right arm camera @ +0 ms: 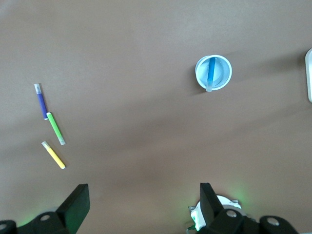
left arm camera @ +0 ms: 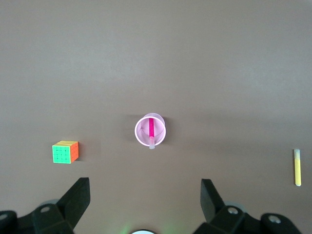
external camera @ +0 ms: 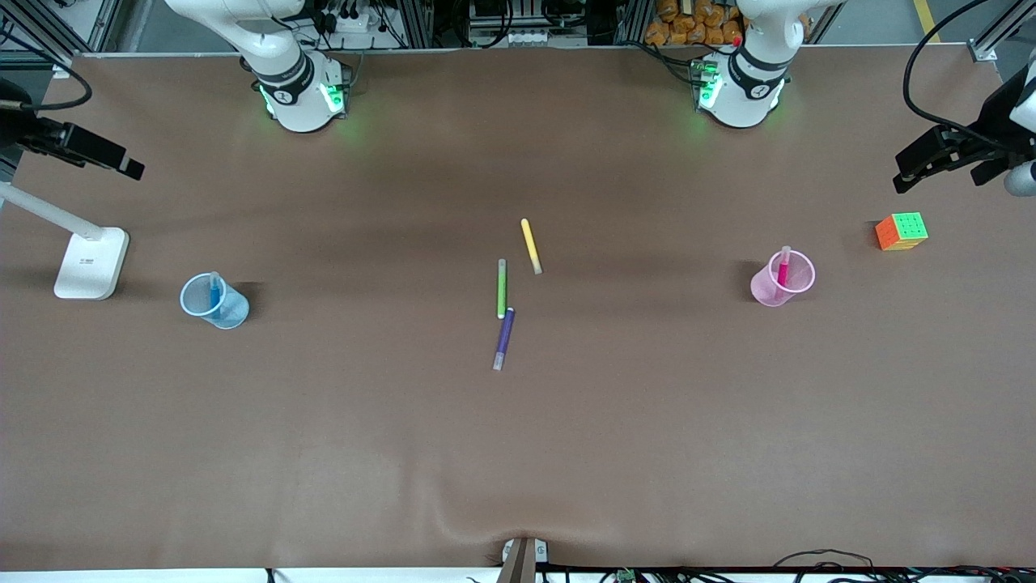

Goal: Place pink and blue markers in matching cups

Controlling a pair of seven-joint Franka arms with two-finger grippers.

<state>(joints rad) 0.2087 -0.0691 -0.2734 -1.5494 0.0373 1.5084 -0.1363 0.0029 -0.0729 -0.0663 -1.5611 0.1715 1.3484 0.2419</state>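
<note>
My left gripper (left arm camera: 144, 195) hung spread and empty high over the pink cup (external camera: 782, 278), which stood near my left arm's end of the worktop (external camera: 518, 453) with the pink marker (external camera: 783, 266) upright in it. My right gripper (right arm camera: 144, 197) hung likewise released above the blue cup (external camera: 215, 300), which held the blue marker (external camera: 214, 292). Yellow pen (external camera: 530, 245), green pen (external camera: 502, 288) and purple pen (external camera: 504, 338) lay mid-worktop, well apart from both cups. A cube (external camera: 901, 231) and a lamp base (external camera: 91, 263) sat near the ends.
</note>
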